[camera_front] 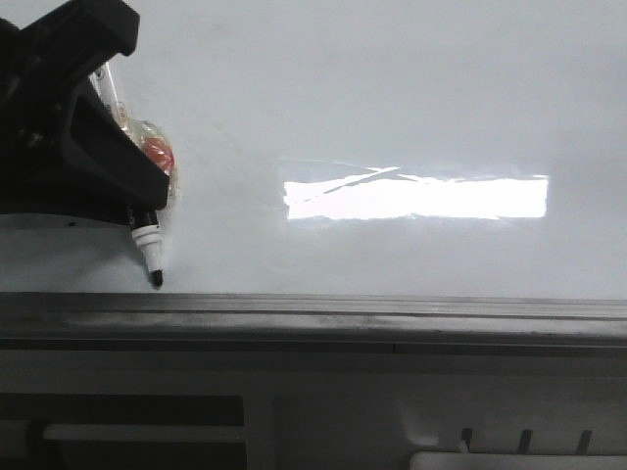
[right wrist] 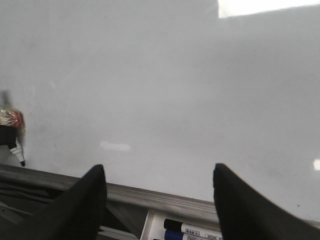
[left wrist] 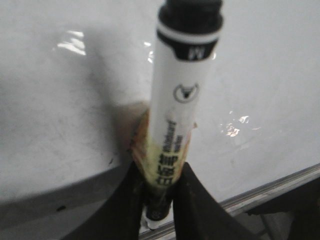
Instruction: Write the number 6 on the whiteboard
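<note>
At the lower left of the whiteboard (camera_front: 392,98), the left gripper (camera_front: 147,211) pinched a white-barrelled marker (camera_front: 149,243), its black tip pointing down and close above the grey rail (camera_front: 392,308) along the board's bottom edge; whether the tip touched the board could not be told. No stroke of the number 6 showed on the board, only a bright rectangular glare (camera_front: 416,198).

From the left wrist view, the marker (left wrist: 177,115) stood between the two black fingers (left wrist: 200,205), wrapped near the grip in clear tape over yellowish padding (left wrist: 150,150). Its barrel carried a black band with a white "M", a round emblem and a line of black lettering too blurred to read.

The right gripper (right wrist: 157,200) was spread wide and held nothing, in front of the board, with capped markers (right wrist: 192,231) in a tray below the rail, their label text too small to read.
</note>
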You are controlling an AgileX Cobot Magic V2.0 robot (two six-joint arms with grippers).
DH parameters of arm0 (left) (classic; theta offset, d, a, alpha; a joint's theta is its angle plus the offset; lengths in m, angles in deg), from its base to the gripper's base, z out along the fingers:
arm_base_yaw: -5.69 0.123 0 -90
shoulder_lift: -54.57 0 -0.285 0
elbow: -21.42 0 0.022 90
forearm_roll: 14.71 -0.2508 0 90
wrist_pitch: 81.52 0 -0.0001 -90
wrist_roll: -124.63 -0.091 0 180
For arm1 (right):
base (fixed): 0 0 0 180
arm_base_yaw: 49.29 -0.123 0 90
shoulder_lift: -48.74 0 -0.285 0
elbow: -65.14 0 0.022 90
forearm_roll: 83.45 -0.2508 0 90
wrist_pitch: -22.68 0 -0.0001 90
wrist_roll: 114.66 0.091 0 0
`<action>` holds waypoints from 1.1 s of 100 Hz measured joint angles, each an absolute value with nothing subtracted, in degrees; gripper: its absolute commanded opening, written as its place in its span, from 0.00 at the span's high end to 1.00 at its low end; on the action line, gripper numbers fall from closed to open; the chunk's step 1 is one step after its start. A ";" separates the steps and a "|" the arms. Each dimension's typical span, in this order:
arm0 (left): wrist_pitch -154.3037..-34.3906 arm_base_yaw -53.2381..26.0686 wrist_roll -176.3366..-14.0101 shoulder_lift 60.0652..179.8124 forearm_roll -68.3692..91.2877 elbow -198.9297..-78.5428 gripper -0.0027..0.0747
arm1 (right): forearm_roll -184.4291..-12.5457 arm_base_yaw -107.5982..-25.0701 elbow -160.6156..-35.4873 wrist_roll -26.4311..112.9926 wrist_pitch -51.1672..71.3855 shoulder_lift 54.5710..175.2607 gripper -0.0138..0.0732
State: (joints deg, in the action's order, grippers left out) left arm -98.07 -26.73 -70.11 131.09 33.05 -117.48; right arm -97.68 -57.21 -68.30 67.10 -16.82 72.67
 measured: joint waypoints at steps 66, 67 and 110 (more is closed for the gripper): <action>-132.55 -27.13 -112.96 131.54 10.67 -136.72 0.99 | -121.21 -72.61 -74.84 18.74 -18.66 91.55 0.36; -132.76 -27.29 -113.15 131.54 9.96 -136.72 0.99 | -121.38 -72.92 -75.19 17.99 -18.64 92.23 0.36; -129.92 -40.56 -115.45 131.54 -3.66 -136.80 0.99 | -121.94 -97.03 -78.50 10.60 0.97 108.17 0.36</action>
State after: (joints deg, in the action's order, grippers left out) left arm -129.92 -40.56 -115.45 131.54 -3.66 -136.80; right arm -121.94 -97.03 -78.50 10.60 0.97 108.17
